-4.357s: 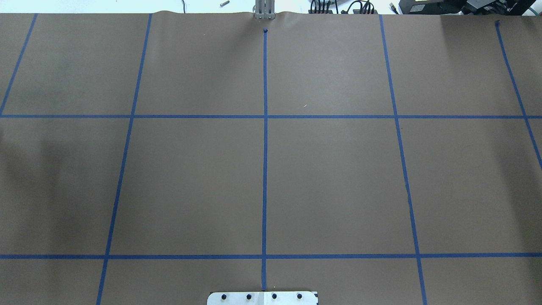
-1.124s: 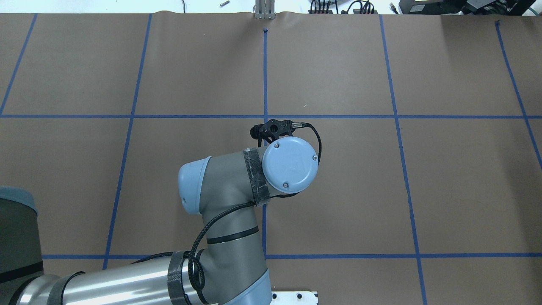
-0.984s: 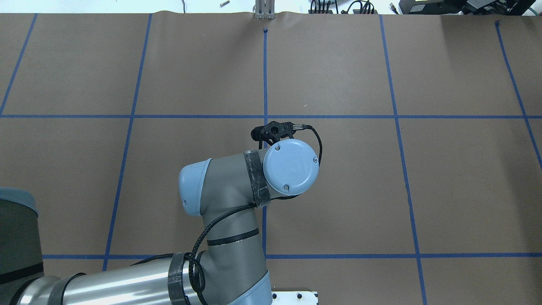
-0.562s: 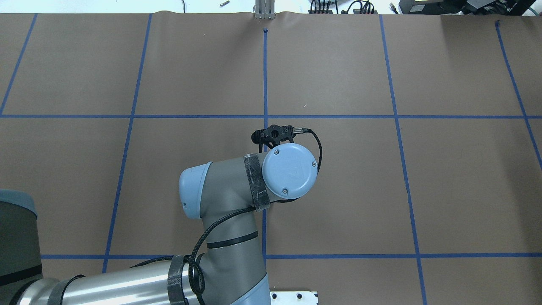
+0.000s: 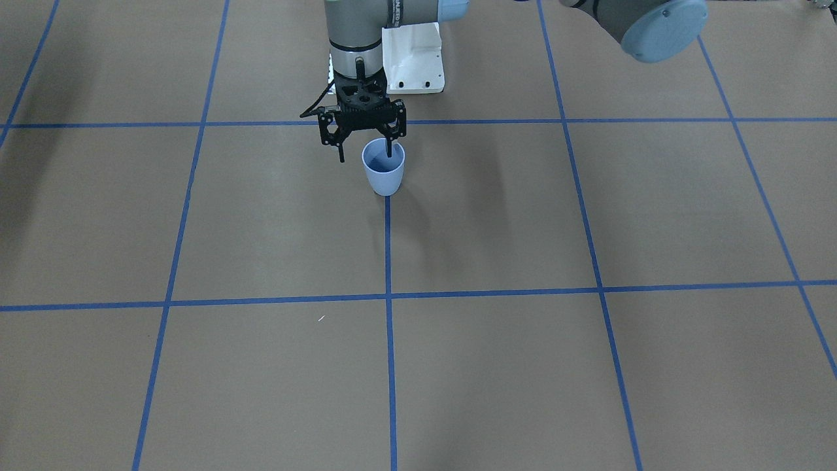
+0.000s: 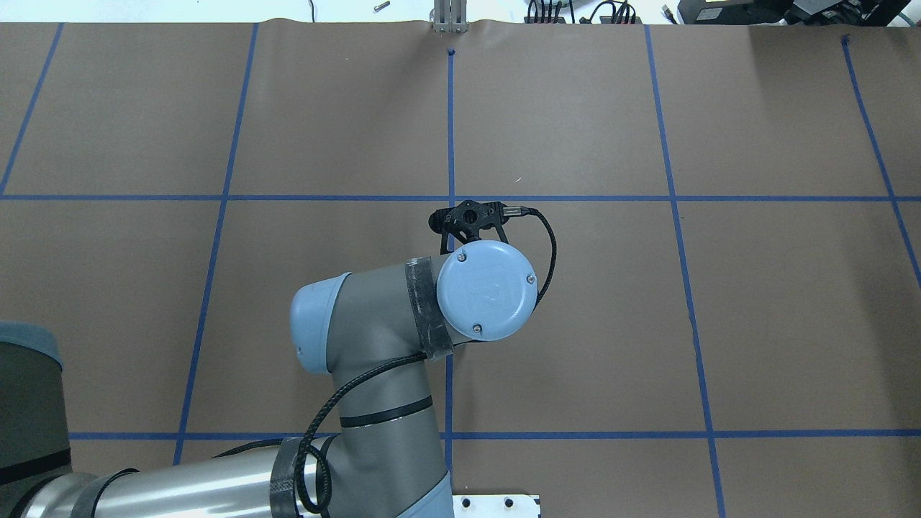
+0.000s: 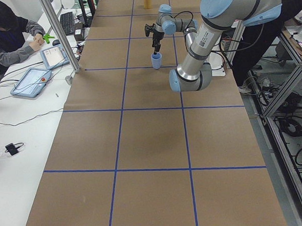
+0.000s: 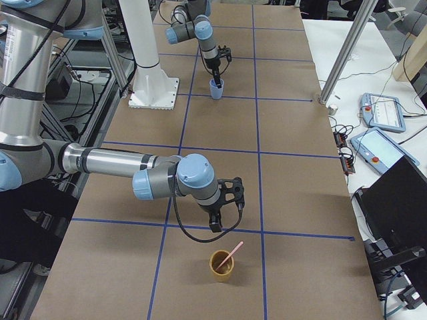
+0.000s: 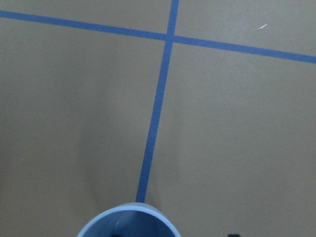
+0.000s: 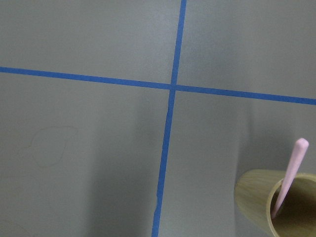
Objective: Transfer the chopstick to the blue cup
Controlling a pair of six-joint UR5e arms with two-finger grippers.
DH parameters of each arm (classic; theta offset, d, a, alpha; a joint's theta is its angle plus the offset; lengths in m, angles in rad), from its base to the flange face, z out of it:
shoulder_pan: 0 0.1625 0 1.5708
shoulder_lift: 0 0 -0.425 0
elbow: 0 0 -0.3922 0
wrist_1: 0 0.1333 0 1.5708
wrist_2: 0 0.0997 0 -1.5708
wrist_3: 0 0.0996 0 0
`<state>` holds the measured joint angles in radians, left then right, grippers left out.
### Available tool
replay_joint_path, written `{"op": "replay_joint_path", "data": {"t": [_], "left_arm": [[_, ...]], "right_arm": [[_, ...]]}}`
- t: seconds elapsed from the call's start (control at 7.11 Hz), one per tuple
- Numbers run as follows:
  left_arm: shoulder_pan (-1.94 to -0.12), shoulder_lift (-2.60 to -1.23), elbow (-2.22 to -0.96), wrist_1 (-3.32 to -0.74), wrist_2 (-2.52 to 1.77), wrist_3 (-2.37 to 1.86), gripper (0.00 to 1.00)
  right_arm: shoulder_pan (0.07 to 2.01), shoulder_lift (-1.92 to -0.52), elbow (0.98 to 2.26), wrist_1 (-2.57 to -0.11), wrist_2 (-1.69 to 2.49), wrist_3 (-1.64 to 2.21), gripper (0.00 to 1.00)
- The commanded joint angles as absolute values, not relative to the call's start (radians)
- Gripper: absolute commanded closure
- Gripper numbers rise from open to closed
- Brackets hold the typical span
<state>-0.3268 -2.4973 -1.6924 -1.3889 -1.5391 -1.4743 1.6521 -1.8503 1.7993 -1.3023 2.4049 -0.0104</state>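
The blue cup (image 5: 384, 169) stands upright on the centre tape line near the robot's base. My left gripper (image 5: 365, 152) hangs over it, open: one finger (image 5: 390, 147) reaches inside the cup and the other is outside its rim. The cup's rim shows at the bottom of the left wrist view (image 9: 128, 217). In the overhead view my left arm (image 6: 487, 290) hides the cup. One pale-pink chopstick (image 8: 230, 255) leans in a tan cup (image 8: 222, 267) at the table's right end, also in the right wrist view (image 10: 291, 173). My right gripper (image 8: 227, 217) hovers just beside it; I cannot tell whether it is open or shut.
Brown paper with a blue tape grid (image 5: 387, 261) covers the table. A white base plate (image 5: 412, 59) lies behind the blue cup. A seated operator (image 7: 5, 29) and tablets (image 7: 31, 82) are at a side table. Metal posts (image 7: 59, 36) stand at the table's far edge.
The left arm was absent from the overhead view 4.4 s ago and now reaches to the centre line. Over the last second its wrist has shifted slightly left.
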Motion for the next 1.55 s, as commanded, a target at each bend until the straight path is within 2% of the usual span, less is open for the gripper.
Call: {"op": "replay_joint_path", "data": {"t": [0.0,0.28,0.42,0.84,1.12,1.41], "left_arm": [[-0.336,-2.494,-1.820,-1.336,-1.559,-1.451,0.01],[-0.411,-2.435,-1.883,-1.289,-1.581,-1.262,0.01],[-0.501,-2.362,-1.907,-1.290,-1.662,-1.133,0.01],[-0.890,-2.191,-1.924,-1.293,-2.016,-0.561,0.01],[-1.125,-2.024,-1.924,-1.299,-2.138,-0.234,0.01],[-1.282,-1.820,-1.879,-1.295,-2.196,-0.021,0.01]], "right_arm": [[1.652,-1.850,1.799,-1.302,2.405,-0.009,0.00],[1.652,-1.850,1.799,-1.302,2.405,-0.009,0.00],[1.652,-1.850,1.799,-1.302,2.405,-0.009,0.00],[1.652,-1.850,1.799,-1.304,2.410,-0.008,0.00],[1.652,-1.850,1.799,-1.304,2.410,-0.006,0.00],[1.652,-1.852,1.799,-1.304,2.410,-0.006,0.00]]}}
